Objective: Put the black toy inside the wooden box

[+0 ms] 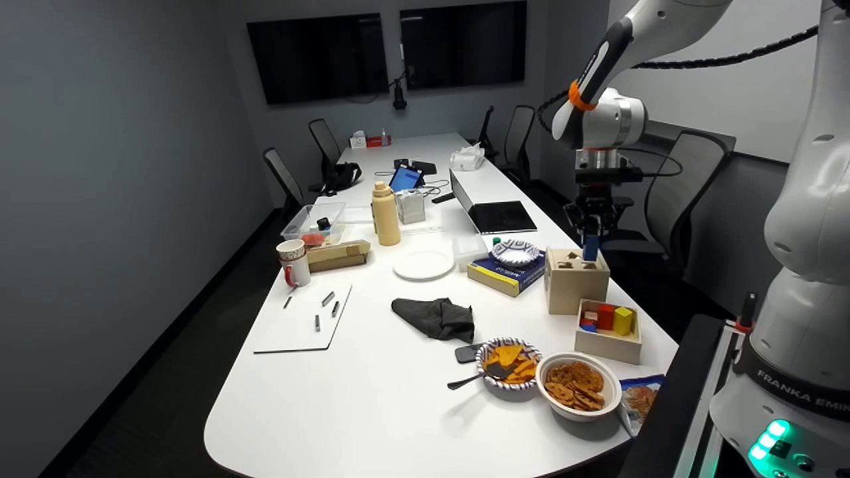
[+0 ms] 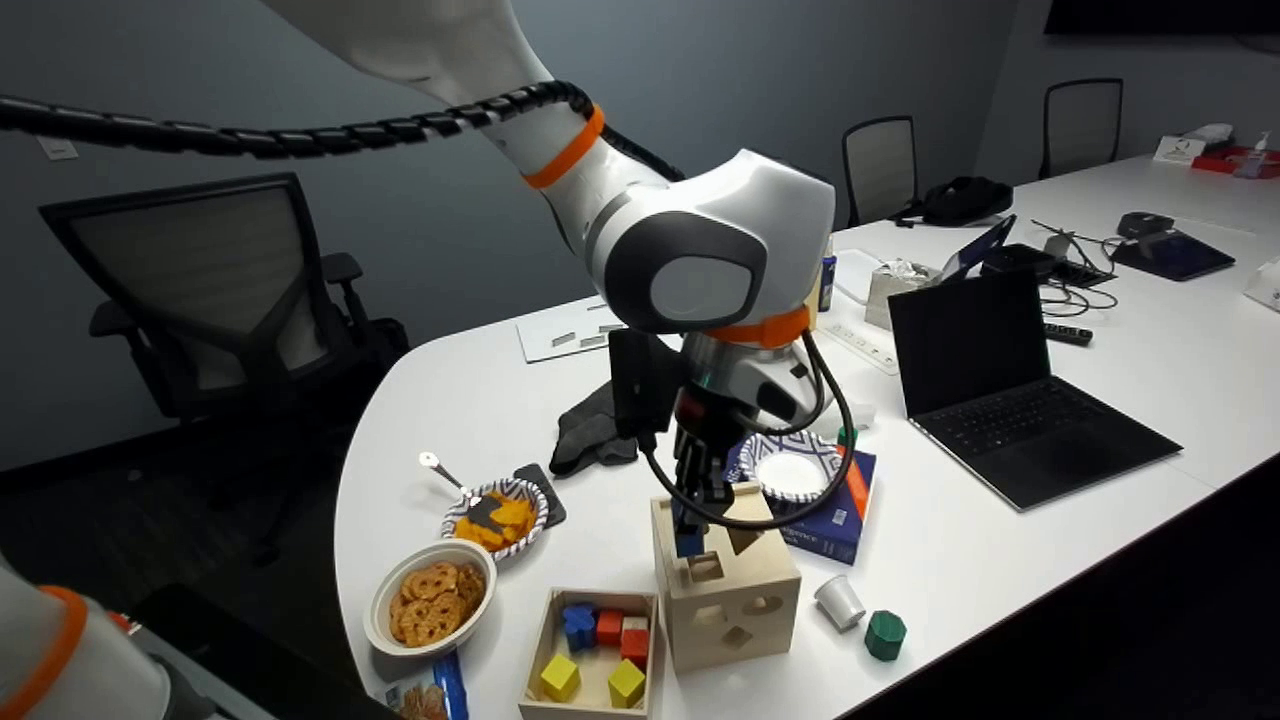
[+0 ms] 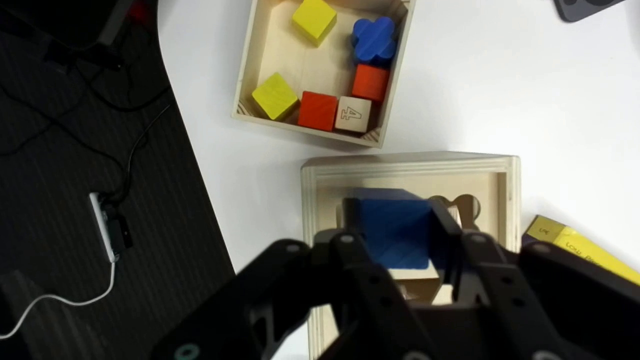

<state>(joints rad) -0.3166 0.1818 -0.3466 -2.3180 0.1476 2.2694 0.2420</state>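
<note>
Gripper [image 3: 396,217] clamped on a blue block [image 3: 394,234] over the wooden box [image 1: 576,292], insertion seems in hand, needing alignment, lowering and release next.

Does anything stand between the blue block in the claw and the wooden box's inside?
The top panel of the wooden box does, apart from its cut-outs; the blue block is over a square one. I see nothing else between.
</note>
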